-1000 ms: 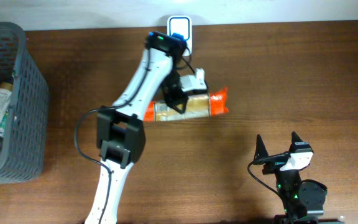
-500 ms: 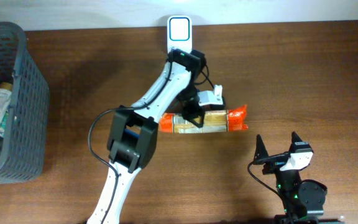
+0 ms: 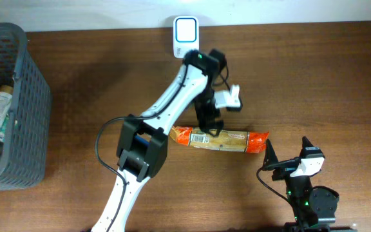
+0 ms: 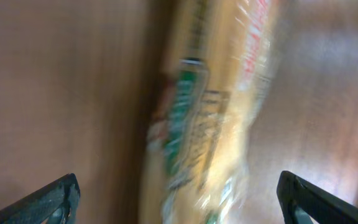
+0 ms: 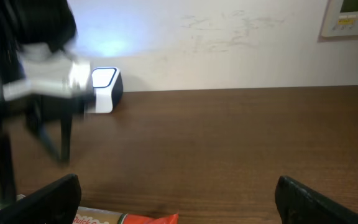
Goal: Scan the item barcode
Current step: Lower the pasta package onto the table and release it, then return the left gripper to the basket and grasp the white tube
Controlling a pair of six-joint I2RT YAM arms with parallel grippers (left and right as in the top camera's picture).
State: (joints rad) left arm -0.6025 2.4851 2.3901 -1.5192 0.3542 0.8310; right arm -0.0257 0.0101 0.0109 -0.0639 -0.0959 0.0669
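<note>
Overhead: the snack packet (image 3: 237,140) lies mid-worktop beneath the spread left gripper (image 3: 209,127), and the scanner (image 3: 185,29) stands at the far edge. Left wrist: the jaws stand wide, gripping nothing. Right wrist: the right gripper (image 5: 179,194) waits, also spread. The next move is probably to leave the packet and move the left arm away.

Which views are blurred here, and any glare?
Left wrist: the clear-wrapped, orange-ended biscuit pack is smeared, print unreadable. Right wrist: the left arm is blurred, the white box scanner is sharp, bluish glow on the wall above it. Overhead: sharp, evenly lit.
</note>
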